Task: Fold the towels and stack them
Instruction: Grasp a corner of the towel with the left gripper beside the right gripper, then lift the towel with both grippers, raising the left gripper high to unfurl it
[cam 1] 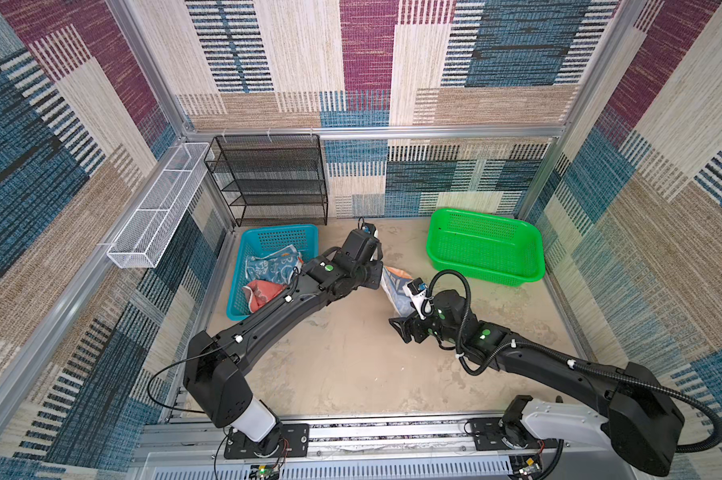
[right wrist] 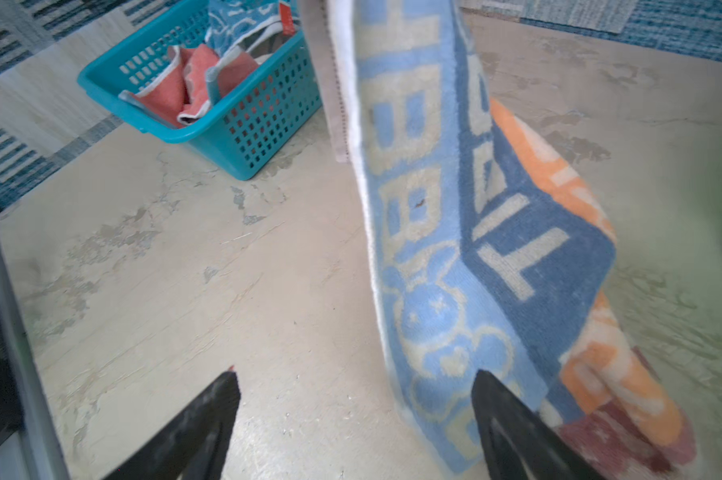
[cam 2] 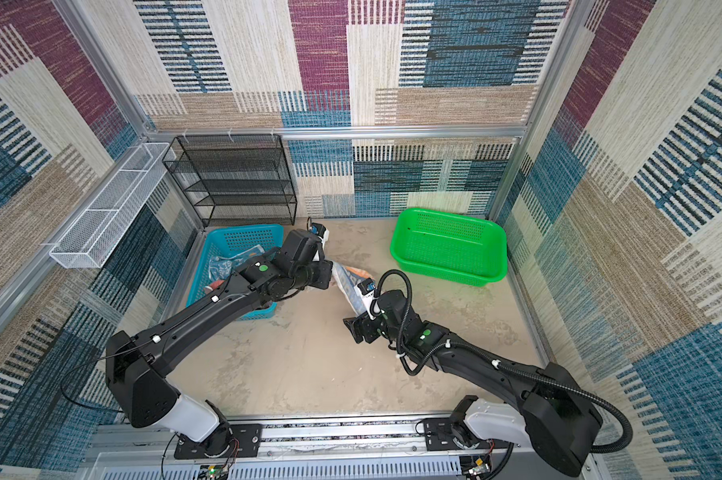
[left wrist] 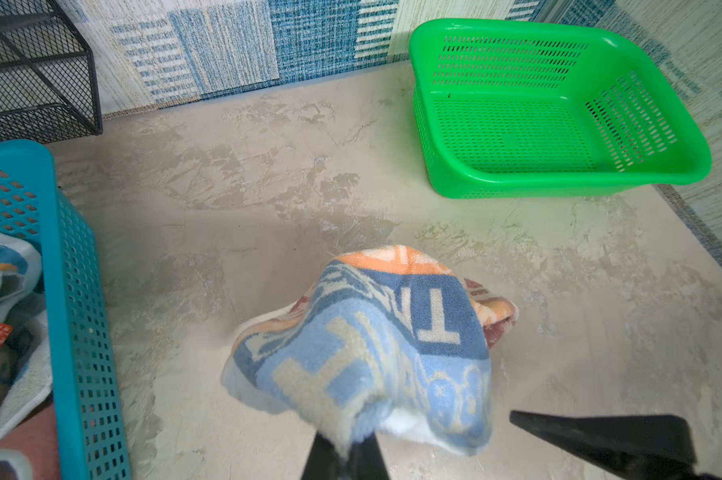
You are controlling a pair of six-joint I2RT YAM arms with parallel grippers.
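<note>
My left gripper (left wrist: pixel 344 453) is shut on an edge of the orange-and-blue lettered towel (left wrist: pixel 372 345), holding it above the middle of the table. In both top views the towel (cam 1: pixel 396 291) (cam 2: pixel 349 286) hangs down between the two wrists. Just in front of it, my right gripper (cam 1: pixel 397 329) (right wrist: pixel 355 376) is open, with bare table between its fingers. One of its fingers (right wrist: pixel 513 424) lies in front of the towel's (right wrist: pixel 455 208) lower corner. A blue patterned towel (cam 1: pixel 272 266) and a coral towel (cam 1: pixel 263 293) lie crumpled in the blue basket (cam 1: pixel 236 307).
An empty green basket (cam 1: pixel 488 280) stands at the back right. Against the back wall at the left stands a black mesh shelf (cam 1: pixel 272 178). On the left wall hangs a white wire rack (cam 1: pixel 159 208). The left arm reaches over the blue basket.
</note>
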